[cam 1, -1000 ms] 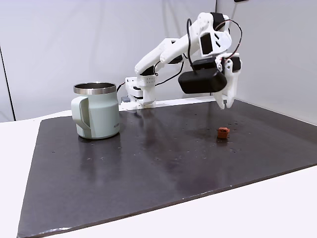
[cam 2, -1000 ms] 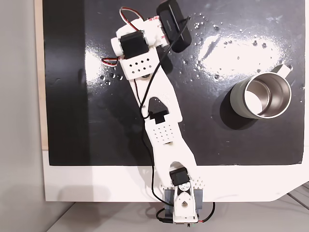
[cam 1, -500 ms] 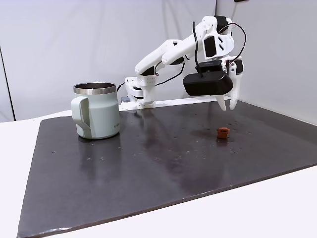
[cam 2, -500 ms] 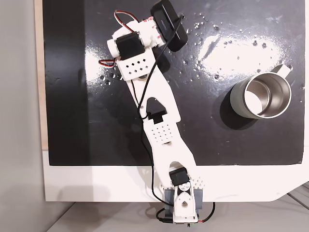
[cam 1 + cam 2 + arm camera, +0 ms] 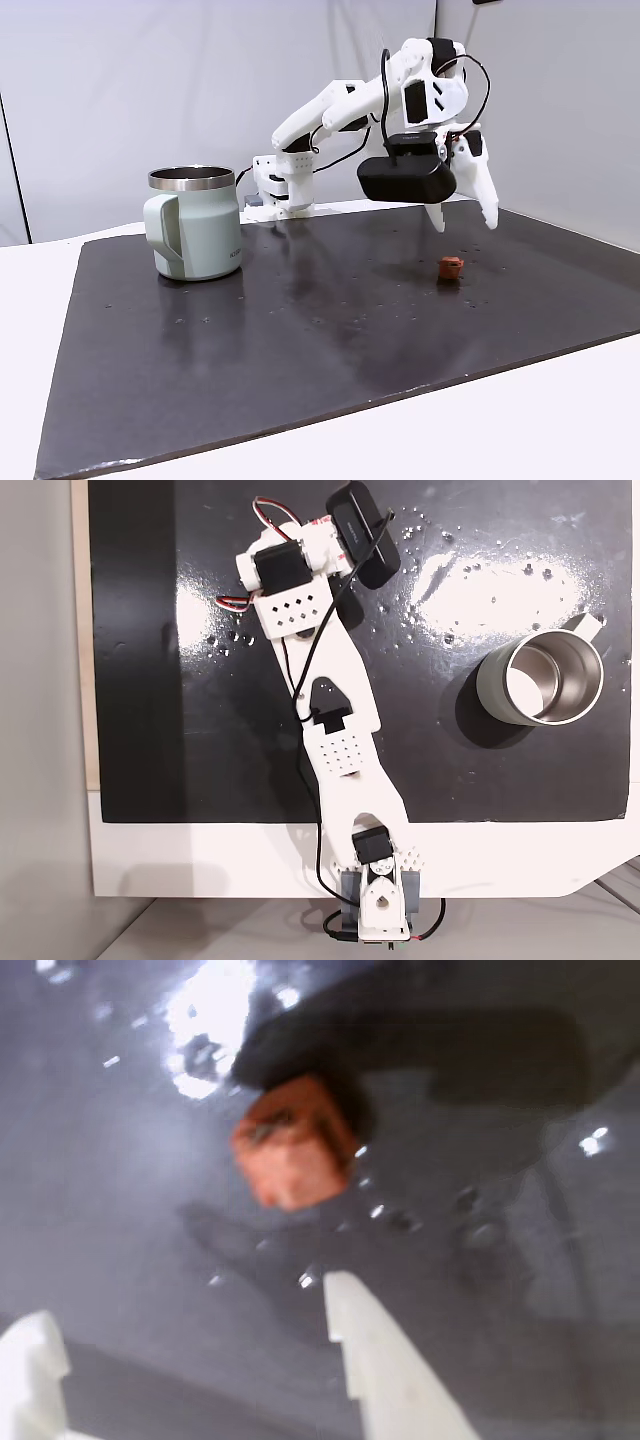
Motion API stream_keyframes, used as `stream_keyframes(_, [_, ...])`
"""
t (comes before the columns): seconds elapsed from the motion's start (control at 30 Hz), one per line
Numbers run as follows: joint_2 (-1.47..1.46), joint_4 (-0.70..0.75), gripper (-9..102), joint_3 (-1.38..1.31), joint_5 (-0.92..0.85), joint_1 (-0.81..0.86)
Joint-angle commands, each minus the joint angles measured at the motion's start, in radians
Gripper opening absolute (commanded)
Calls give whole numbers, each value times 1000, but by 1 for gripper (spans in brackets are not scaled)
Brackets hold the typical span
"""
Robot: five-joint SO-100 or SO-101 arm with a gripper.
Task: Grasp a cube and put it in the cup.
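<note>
Hovering with its jaws spread wide and empty, the gripper (image 5: 466, 220) hangs above the cube (image 5: 451, 267), which sits untouched on the dark mat (image 5: 300, 330). Nothing of the task looks done: grasp, carry and drop all remain. The blurred wrist view suggests the cube (image 5: 293, 1142) lies slightly ahead of the fingertips. Open mat stretches unobstructed toward the cup (image 5: 194, 235), well apart.
</note>
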Motion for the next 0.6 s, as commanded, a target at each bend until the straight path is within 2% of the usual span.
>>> stream_keyframes(0.0, [34,9,29,2,-9,25])
stream_keyframes(0.57, [-106,6,29,-91,-58,25])
